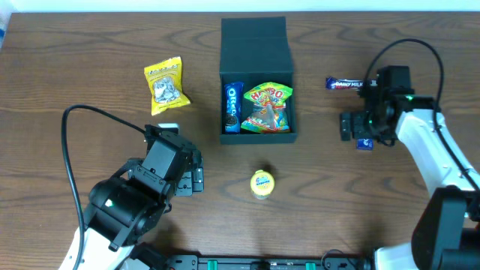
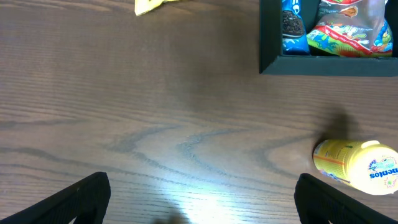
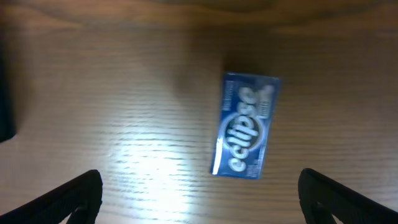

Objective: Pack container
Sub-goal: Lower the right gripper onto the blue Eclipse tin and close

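The dark teal-black container point(image 1: 257, 136) stands open at the table's middle back, lid flap laid back. Inside lie a blue Oreo pack point(image 1: 232, 107) and a Haribo bag point(image 1: 268, 107); both also show in the left wrist view point(image 2: 292, 25) point(image 2: 348, 31). A yellow Mentos tub point(image 1: 262, 184) lies in front of the box, also in the left wrist view point(image 2: 357, 165). My left gripper point(image 2: 202, 205) is open and empty, left of the tub. My right gripper point(image 3: 199, 199) is open and empty above a blue Eclipse pack point(image 3: 245, 127), partly hidden under it in the overhead view point(image 1: 364, 143).
A yellow snack packet point(image 1: 165, 85) lies left of the box. A dark chocolate bar point(image 1: 345, 84) lies at the right back, just behind the right arm. Black cables loop over both arms.
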`<move>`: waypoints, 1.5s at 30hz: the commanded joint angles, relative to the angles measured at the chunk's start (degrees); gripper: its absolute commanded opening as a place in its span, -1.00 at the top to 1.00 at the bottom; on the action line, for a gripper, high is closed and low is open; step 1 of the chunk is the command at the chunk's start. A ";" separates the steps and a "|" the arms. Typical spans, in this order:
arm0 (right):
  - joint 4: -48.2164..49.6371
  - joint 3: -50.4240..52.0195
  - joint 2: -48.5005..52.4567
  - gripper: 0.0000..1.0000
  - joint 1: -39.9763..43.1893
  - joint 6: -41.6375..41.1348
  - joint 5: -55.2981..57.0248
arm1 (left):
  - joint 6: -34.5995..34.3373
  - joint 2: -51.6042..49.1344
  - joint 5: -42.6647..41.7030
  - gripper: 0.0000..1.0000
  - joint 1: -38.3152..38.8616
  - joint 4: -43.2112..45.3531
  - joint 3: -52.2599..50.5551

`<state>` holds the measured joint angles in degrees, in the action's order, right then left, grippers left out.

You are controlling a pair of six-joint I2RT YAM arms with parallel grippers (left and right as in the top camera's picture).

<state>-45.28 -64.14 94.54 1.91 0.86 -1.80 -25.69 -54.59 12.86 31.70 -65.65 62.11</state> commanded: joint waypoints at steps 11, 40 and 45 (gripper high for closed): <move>5.44 0.42 8.83 -0.98 2.08 -5.64 -4.87 | -0.46 0.11 1.05 -0.91 -0.20 -0.17 -0.09; 5.25 1.49 11.56 -0.11 1.75 -10.27 -1.40 | -0.46 0.11 1.05 -0.90 -0.20 -0.17 -0.09; 5.49 2.43 11.56 0.10 1.75 -10.29 -1.22 | -0.46 0.11 1.05 -0.91 -0.20 -0.17 -0.09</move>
<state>-39.86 -62.52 105.49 3.99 -8.97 -3.79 -25.69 -54.59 12.88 31.70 -65.65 62.11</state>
